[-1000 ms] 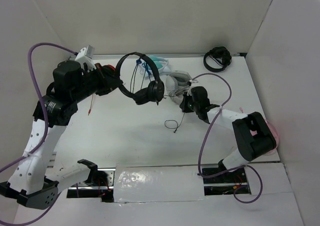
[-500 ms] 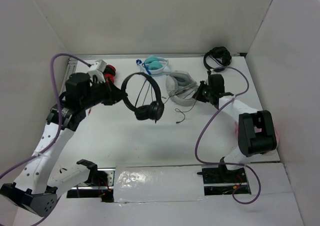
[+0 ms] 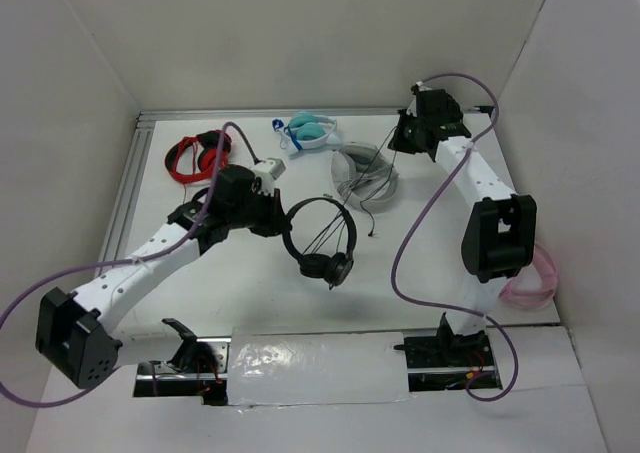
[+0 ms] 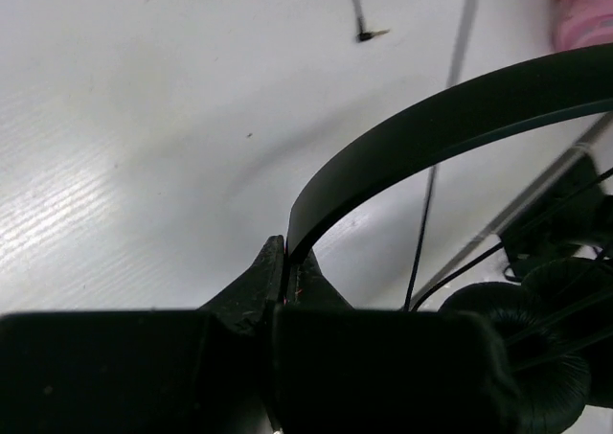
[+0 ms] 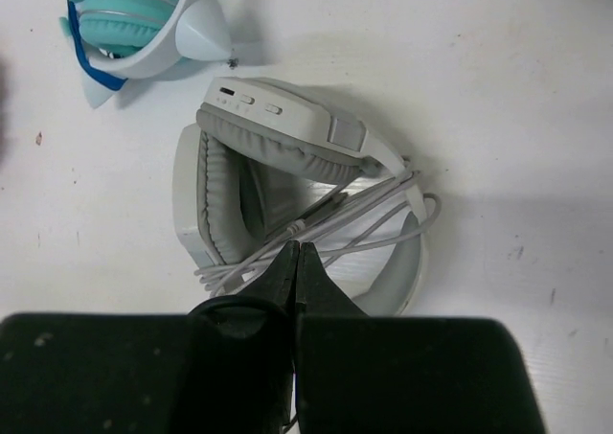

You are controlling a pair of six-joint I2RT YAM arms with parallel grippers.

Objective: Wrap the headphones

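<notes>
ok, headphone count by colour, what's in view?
black pairs: 2
red pair: 1
teal pair: 1
grey-white pair: 1
pink pair: 1, partly behind the right arm
Total in view: 6
</notes>
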